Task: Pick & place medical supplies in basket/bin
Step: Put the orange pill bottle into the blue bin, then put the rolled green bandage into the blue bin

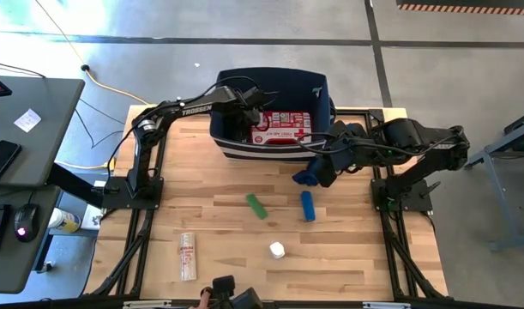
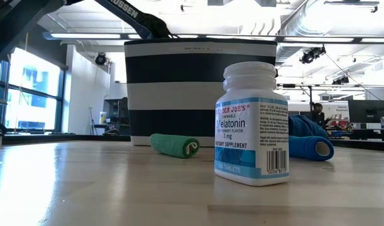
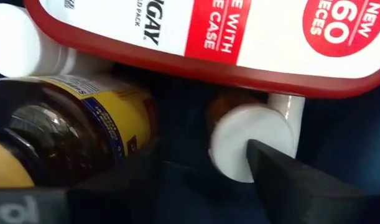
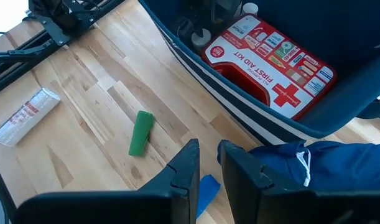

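The navy bin (image 1: pixel 274 86) stands at the table's far side with the red-and-white first aid kit (image 1: pixel 281 127) lying flat inside. My left gripper (image 1: pixel 255 101) reaches down into the bin and is open (image 3: pixel 171 180). Right before it lie an amber yellow-capped bottle (image 3: pixel 71 124) and a white-capped bottle (image 3: pixel 236 146), beneath the kit's edge (image 3: pixel 239 37). My right gripper (image 1: pixel 317 167) hovers near the bin's front wall, its fingers all but shut (image 4: pixel 208 149) on nothing. A royal-blue fabric bundle (image 4: pixel 301 162) lies beside it. My left gripper has one finger (image 3: pixel 289 180) standing in front of the white-capped bottle's cap (image 3: pixel 230 140) inside the bin. I cannot tell whether the finger touches the cap. Nothing sits between the two fingers.
On the wood lie a green roll (image 1: pixel 257 206), a blue roll (image 1: pixel 308 206), a white melatonin bottle (image 1: pixel 277 250) standing upright, and a long white packet (image 1: pixel 188 255) near the near-left corner. A desk with a mouse and phone stands left of the table.
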